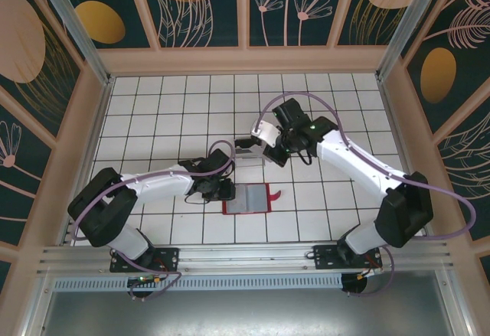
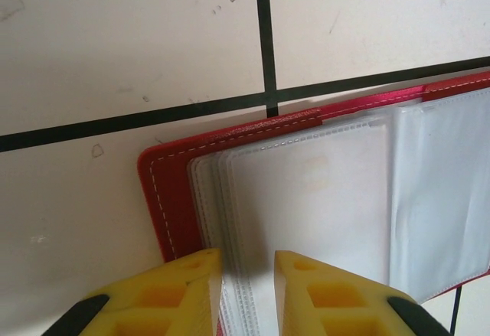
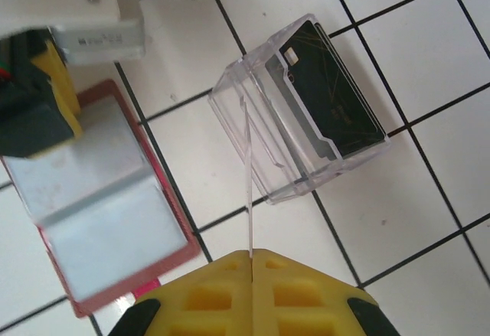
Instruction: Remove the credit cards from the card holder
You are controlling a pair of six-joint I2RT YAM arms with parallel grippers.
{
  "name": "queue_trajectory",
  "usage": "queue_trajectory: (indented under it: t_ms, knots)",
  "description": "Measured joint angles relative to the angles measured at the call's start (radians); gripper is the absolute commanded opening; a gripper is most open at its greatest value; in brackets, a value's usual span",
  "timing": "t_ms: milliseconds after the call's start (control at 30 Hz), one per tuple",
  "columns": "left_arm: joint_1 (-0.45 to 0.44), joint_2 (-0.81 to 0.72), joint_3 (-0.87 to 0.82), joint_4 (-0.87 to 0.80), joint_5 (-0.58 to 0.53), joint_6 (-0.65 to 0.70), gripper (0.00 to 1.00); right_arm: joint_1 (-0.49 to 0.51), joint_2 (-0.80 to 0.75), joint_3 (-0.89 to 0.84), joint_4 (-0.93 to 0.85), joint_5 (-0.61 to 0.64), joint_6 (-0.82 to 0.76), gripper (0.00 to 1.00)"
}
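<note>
Wallet [image 1: 246, 198] open flat, mid near edge of tabletop [image 1: 168, 106]. My L fingers [image 2: 246, 263] slightly apart astride sleeves [image 2: 321, 198]. My R fingers [image 3: 251, 256] clamped on thin card [image 3: 247, 175], edge-on, by box [image 3: 253, 122] w/ dark card [image 3: 329, 99] inside. Risk: thin grip, so card may twist out and miss box.

A robot test cell, more lab than home: a white table [image 1: 153, 106] ruled in a black grid, walled by wood-framed panels [image 1: 199, 3] (teal, printed with leaves and orange discs), aluminium posts [image 1: 74, 18], and a metal rail [image 1: 245, 256] carrying two bolted-down arms.
</note>
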State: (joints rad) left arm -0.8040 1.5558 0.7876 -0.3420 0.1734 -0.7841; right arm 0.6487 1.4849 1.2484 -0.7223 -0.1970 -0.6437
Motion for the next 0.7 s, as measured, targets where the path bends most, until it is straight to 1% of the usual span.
queue_trajectory:
  t_ms: [133,300,467,700]
  knots:
    - [0.0,-0.012,0.0,-0.004,-0.003,-0.006,0.29,0.0,0.061,0.06,-0.063,0.023,-0.128,0.0]
    - [0.0,-0.02,0.0,-0.008,-0.003,-0.006,0.28,0.004,0.137,0.158,-0.108,0.021,-0.234,0.0]
    - [0.0,-0.042,0.0,-0.024,-0.013,-0.01,0.29,0.021,0.227,0.251,-0.147,0.021,-0.298,0.0]
    - [0.0,-0.097,-0.024,-0.029,-0.029,-0.027,0.29,0.029,0.374,0.386,-0.203,0.026,-0.348,0.0]
